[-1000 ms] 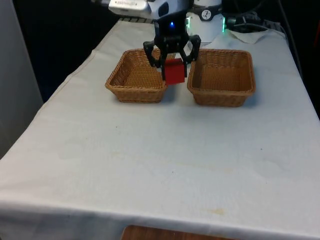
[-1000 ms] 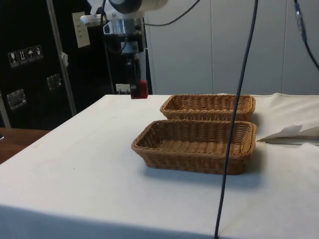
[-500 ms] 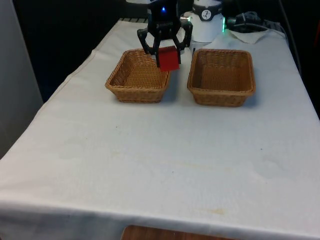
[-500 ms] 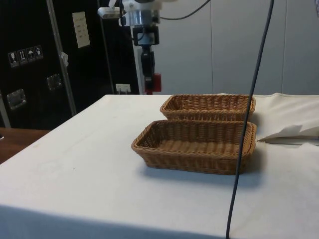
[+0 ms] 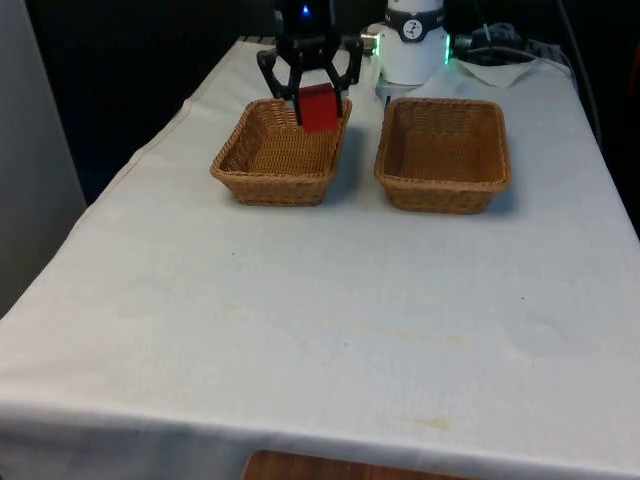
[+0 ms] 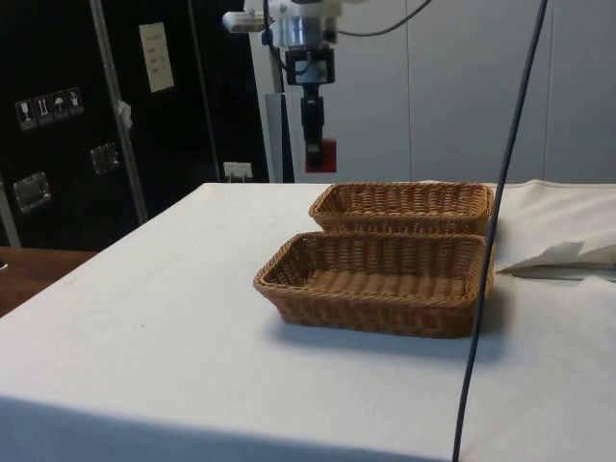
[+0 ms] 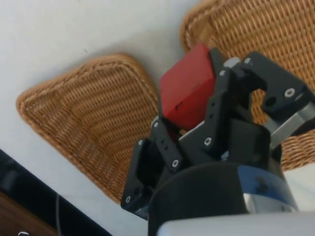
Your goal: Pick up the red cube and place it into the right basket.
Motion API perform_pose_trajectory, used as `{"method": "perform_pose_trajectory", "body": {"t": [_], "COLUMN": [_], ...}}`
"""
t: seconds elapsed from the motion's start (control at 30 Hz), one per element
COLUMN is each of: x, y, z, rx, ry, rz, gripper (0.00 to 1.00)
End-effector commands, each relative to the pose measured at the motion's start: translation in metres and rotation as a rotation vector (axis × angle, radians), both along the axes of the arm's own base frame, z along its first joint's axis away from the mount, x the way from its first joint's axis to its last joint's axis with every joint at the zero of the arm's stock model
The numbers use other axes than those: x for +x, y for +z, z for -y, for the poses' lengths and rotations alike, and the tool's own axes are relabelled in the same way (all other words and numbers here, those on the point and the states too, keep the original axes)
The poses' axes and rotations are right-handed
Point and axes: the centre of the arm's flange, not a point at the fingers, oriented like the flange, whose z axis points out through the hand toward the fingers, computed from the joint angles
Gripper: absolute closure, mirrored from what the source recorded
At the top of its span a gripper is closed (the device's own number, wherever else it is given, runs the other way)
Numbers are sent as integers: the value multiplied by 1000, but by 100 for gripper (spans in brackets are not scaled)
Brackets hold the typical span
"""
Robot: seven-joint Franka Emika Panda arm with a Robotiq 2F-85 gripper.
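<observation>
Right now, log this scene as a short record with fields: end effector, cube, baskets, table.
end effector: black two-finger end effector, raised above the table, shut on the red cube
red cube: held in the air between the fingers, over the near end of the basket on the front view's left
left basket: wicker, on the front view's left, nothing in it
right basket: wicker, on the front view's right, nothing in it
baskets: side by side, a narrow gap between them
table: white cloth
</observation>
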Motion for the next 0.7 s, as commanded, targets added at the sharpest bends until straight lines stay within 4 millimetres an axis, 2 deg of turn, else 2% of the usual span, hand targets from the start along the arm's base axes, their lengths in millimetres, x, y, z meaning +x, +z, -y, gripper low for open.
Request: {"method": "perform_pose_trajectory", "body": {"t": [0.0, 0.67], "x": [-3, -39], "y": [0, -25], "z": [3, 40], "rx": [-10, -45], "ry": [2, 19], "rz": [8, -26], "gripper": [97, 97]}}
